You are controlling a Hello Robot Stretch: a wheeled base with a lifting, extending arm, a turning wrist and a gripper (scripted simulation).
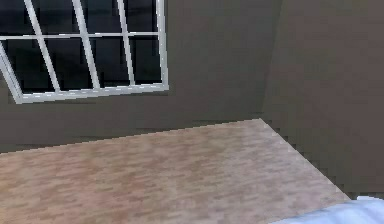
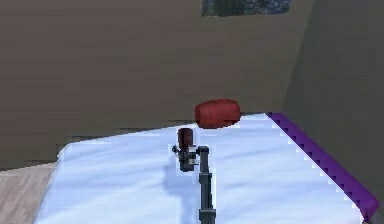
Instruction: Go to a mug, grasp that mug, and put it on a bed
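My arm: a dark square bar (image 2: 205, 190) rising from the bottom edge of the arm side view, reaching out over the bed.
My gripper: my dark gripper (image 2: 183, 153) sits at the bar's far end, left of it, above the middle of the bed's cover.
My fingers: I cannot tell their state, nor whether they hold anything, since the cover lies right behind them.
Mug: a small dark red upright thing (image 2: 185, 135), too small to name surely, shows right at my gripper's far end. I cannot tell whether it rests on the cover or hangs clear of it.
Bed: a wide bed with a pale white-blue cover (image 2: 110, 175) and a purple band (image 2: 322, 163) along its edge at the arm side view's right. A pale corner of it (image 1: 350, 212) shows at the forward view's bottom right.
Bolster: a red cylindrical cushion (image 2: 217, 112) lies on the far part of the bed, beyond the small red thing and apart from it.
Window: a white-framed window with dark panes (image 1: 85, 50) in the grey-brown wall, at the forward view's upper left.
Floor: pinkish wood-patterned boards (image 1: 150, 170) run from that wall to the bed's corner.
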